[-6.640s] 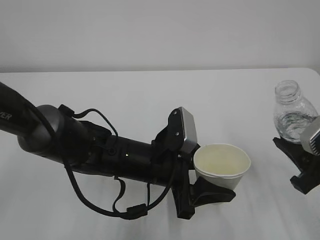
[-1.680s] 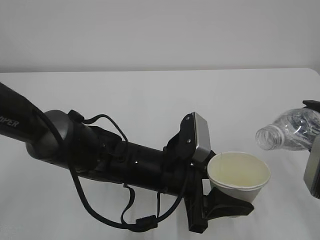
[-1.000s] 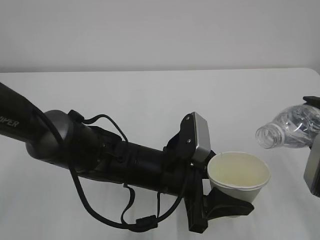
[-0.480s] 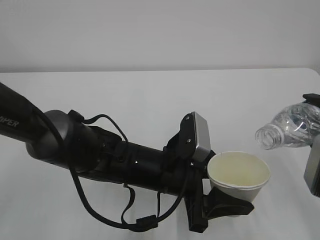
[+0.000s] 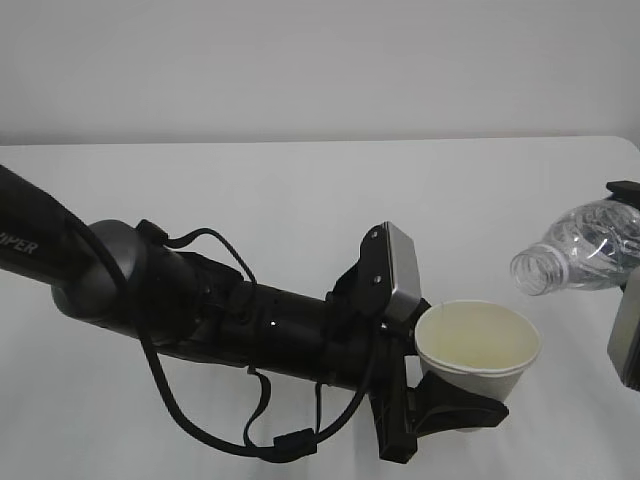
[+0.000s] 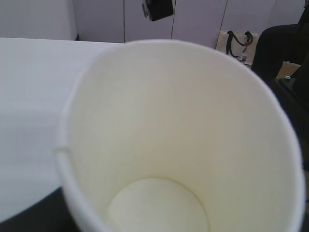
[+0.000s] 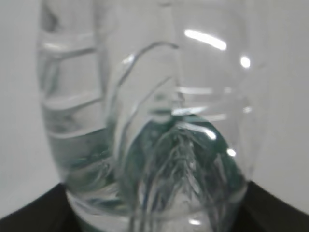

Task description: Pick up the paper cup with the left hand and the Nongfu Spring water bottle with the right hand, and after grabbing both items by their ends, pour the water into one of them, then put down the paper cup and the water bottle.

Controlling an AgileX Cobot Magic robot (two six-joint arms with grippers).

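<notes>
Jaws of the left hand (image 5: 455,412) are clamped round the paper cup (image 5: 478,348); the Nongfu Spring water bottle (image 5: 578,255), gripped by the right hand's jaws, has been tipped mouth-down toward the cup; pouring appears imminent.

From my station, the Nongfu Spring water bottle (image 5: 578,254), upright at first, now lies tipped with its open neck toward the paper cup (image 5: 478,348), which sits lower and farther right than it began.

Left arm (image 5: 200,310): thick, glossy black, tubular, white lettering near the shoulder. Looping black cables (image 5: 200,420); grey rectangular wrist block (image 5: 398,272). Black two-finger pincer (image 5: 445,410).
</notes>
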